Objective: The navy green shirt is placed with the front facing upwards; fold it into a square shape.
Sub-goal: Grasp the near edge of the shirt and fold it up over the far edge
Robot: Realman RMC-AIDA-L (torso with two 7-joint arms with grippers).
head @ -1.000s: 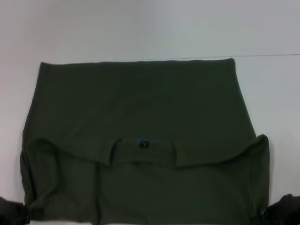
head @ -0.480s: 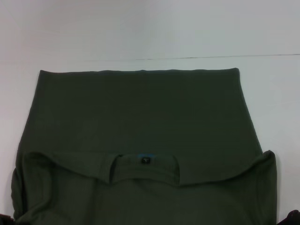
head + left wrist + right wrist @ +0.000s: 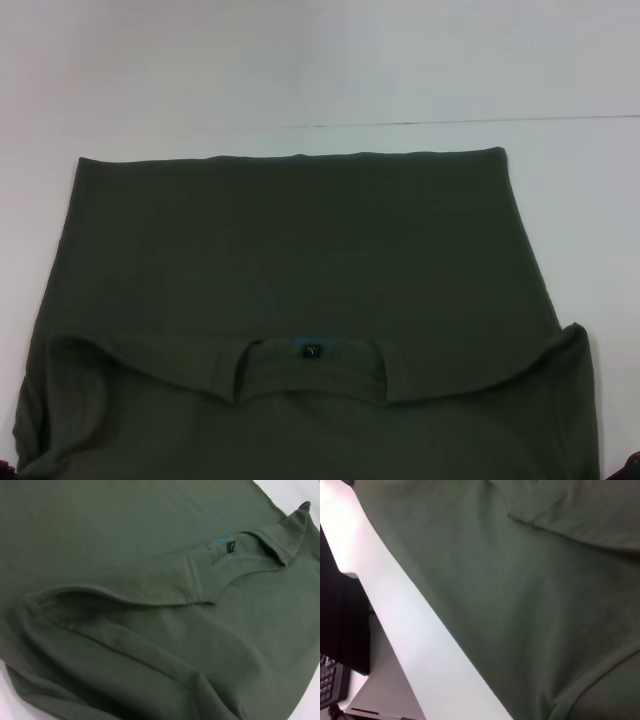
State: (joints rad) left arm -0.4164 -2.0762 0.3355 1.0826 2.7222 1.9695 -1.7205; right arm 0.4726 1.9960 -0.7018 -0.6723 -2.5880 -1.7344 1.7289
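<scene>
Olive-green T-shirt (image 3: 300, 260) lies flat on the white tabletop (image 3: 300, 60), folded, collar (image 3: 310, 370) with black neck tag (image 3: 311, 350) on the near side. Folded sleeve edge (image 3: 100, 592) shows in the left wrist view. Left claw (image 3: 6, 468) and right claw (image 3: 632, 464) sit at the shirt's near corners, barely in frame; finger state cannot be told.

Olive green shirt (image 3: 300, 260) flat on table (image 3: 300, 70), collar (image 3: 310, 370) near front edge, folded edge toward back.
</scene>
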